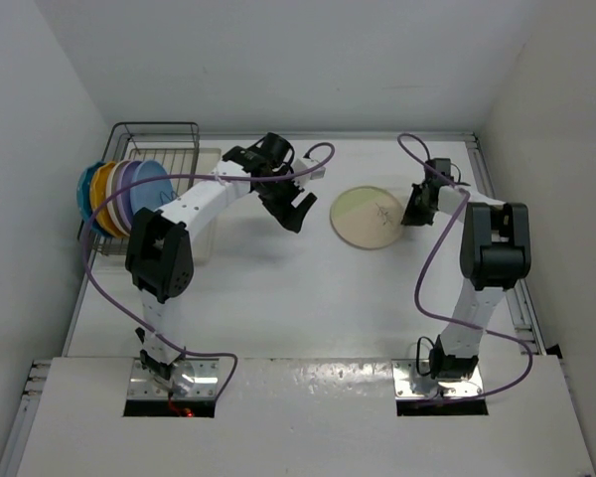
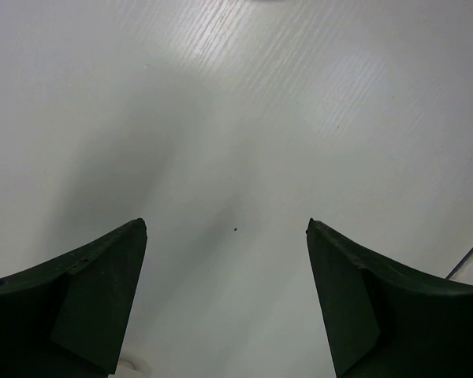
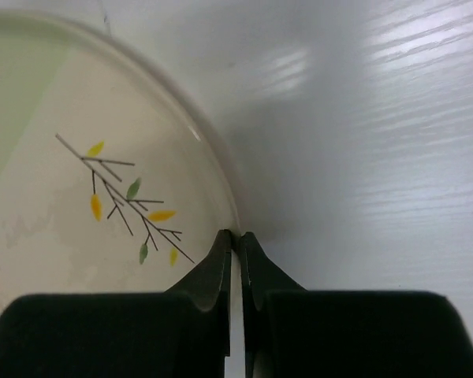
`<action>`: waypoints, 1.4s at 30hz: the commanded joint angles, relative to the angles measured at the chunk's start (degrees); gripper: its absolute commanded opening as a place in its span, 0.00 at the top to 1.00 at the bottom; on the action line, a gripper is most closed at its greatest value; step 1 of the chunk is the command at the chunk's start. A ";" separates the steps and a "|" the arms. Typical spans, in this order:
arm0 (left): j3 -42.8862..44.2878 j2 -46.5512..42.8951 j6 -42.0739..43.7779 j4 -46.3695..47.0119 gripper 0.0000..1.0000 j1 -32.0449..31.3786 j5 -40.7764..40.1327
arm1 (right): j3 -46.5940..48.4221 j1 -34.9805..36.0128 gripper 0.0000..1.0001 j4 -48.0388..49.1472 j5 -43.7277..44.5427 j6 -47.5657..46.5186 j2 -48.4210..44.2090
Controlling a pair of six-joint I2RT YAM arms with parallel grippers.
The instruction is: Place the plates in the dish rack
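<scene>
White counter (image 1: pixel 278 298) bears a cream-and-green plate (image 1: pixel 370 216); right fingers (image 3: pixel 213 277), together at its right rim, pinch it; left fingers (image 2: pixel 87 291) apart

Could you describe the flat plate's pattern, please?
Plate: cream and pale green, leafy twig; right wrist view.

Counter (image 1: pixel 308 298) surveyed from above, behind; wrist views held close, angled down; plate (image 1: pixel 370 217) shared by top and right-wrist views.
</scene>
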 commanded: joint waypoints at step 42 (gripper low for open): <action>-1.07 22.64 -12.15 9.56 1.00 -7.86 -0.80 | -23.95 10.70 1.00 7.96 -8.97 -4.26 -17.15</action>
